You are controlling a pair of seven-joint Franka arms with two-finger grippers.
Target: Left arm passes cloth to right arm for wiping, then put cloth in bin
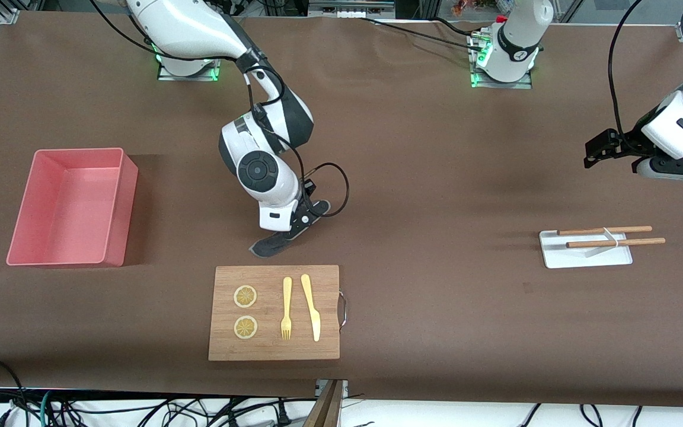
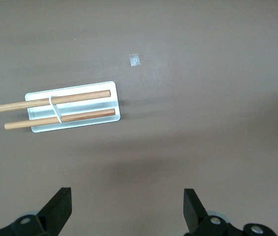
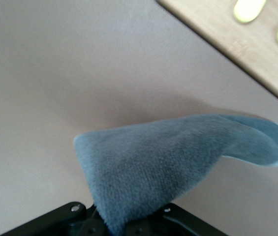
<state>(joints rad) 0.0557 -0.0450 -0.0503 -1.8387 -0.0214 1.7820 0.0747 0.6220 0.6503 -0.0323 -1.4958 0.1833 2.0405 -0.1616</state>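
Note:
The dark grey cloth (image 1: 271,246) hangs above the table just beside the wooden cutting board's edge farther from the front camera. My right gripper (image 1: 294,232) is shut on the cloth's upper end; the cloth hangs across the lower middle of the right wrist view (image 3: 178,157). The pink bin (image 1: 69,207) stands toward the right arm's end of the table and holds nothing. My left gripper (image 1: 599,148) is open and holds nothing, raised at the left arm's end; its fingertips (image 2: 62,201) show over bare table in the left wrist view.
A wooden cutting board (image 1: 274,350) carries two lemon slices, a fork and a knife. A white chopstick rest (image 1: 584,256) with two chopsticks (image 1: 614,236) lies toward the left arm's end, also in the left wrist view (image 2: 75,127).

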